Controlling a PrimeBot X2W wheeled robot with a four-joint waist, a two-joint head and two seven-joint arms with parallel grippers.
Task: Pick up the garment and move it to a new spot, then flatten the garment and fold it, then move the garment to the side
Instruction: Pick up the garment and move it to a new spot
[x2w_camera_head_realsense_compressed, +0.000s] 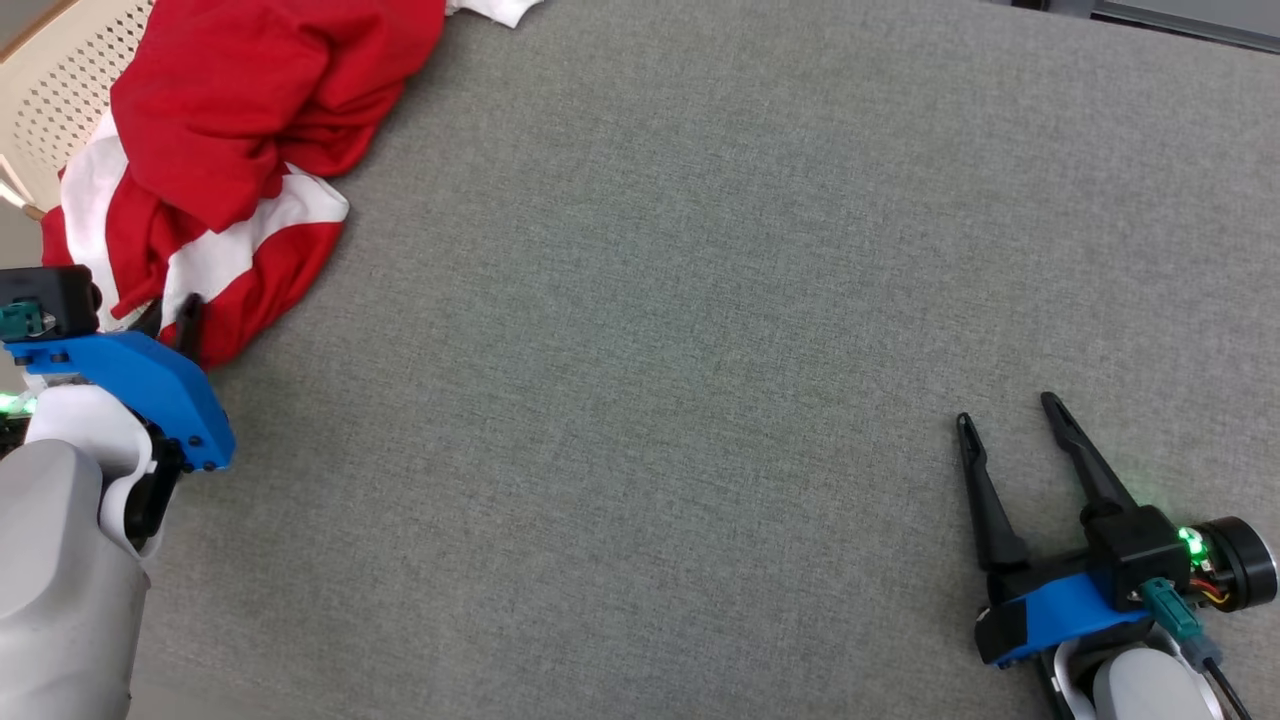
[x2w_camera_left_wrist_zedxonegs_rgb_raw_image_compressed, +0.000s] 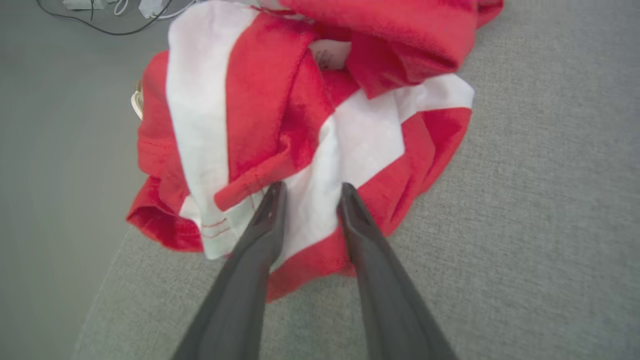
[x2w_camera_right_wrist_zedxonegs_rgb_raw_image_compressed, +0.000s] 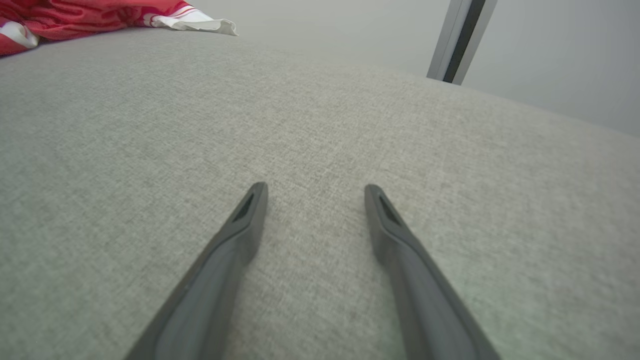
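Head view: we see the red-and-white garment (x2w_camera_head_realsense_compressed: 230, 150) heaped at the far left corner of the grey table (x2w_camera_head_realsense_compressed: 650, 350). The left gripper (x2w_camera_head_realsense_compressed: 170, 325) meets it at that corner, and the right gripper (x2w_camera_head_realsense_compressed: 1005, 410) lies spread open by the table's near right edge.

Left wrist view: the left gripper (x2w_camera_left_wrist_zedxonegs_rgb_raw_image_compressed: 310, 187) has its fingers part-closed astride a white fold of the garment (x2w_camera_left_wrist_zedxonegs_rgb_raw_image_compressed: 300, 125). We cannot tell if it is pinched.

Right wrist view: the right gripper (x2w_camera_right_wrist_zedxonegs_rgb_raw_image_compressed: 315, 187) is splayed over bare table (x2w_camera_right_wrist_zedxonegs_rgb_raw_image_compressed: 300, 125).

Bright even light is being thrown; faint shadows are being cast on the grey woven fabric surface (x2w_camera_head_realsense_compressed: 640, 300). Wrist views are being softened by blur, edges bowed.
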